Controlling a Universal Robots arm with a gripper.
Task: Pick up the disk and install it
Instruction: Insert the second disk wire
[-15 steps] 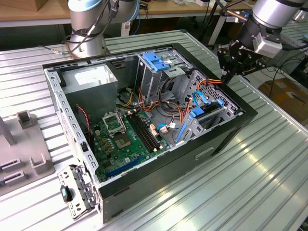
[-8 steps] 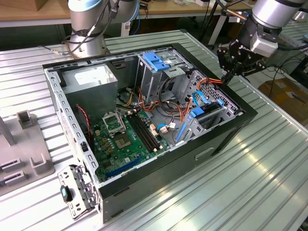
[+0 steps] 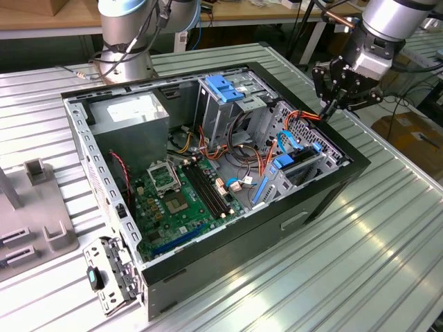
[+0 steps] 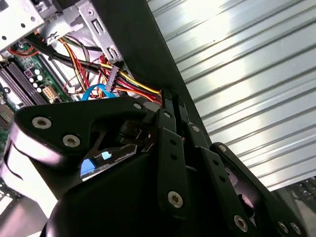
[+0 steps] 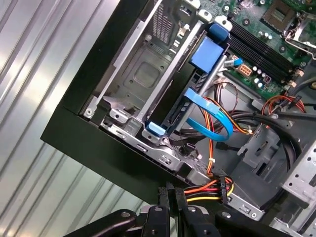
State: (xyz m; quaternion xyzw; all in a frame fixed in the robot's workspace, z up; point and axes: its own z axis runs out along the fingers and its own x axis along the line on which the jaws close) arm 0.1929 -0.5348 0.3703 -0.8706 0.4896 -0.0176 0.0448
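Disk (image 3: 298, 166) sits on edge in the bay of the open computer case (image 3: 325, 197), pincer (image 3: 324, 112) fingers nearly shut on power wires off to the side; looks stiff, heavyish, slick metal, shock-sensitive, so best gripped by its blue rail frame.

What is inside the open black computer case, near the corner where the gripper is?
Inside the black computer case: a blue-framed drive tray, a blue flat cable and red-yellow power wires. What lies under the tray is hidden.

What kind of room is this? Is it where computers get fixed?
Probably a robot lab or workshop. An open computer case lies on a ribbed metal table, a robot arm hangs its gripper over the case's edge, and workbenches stand behind.
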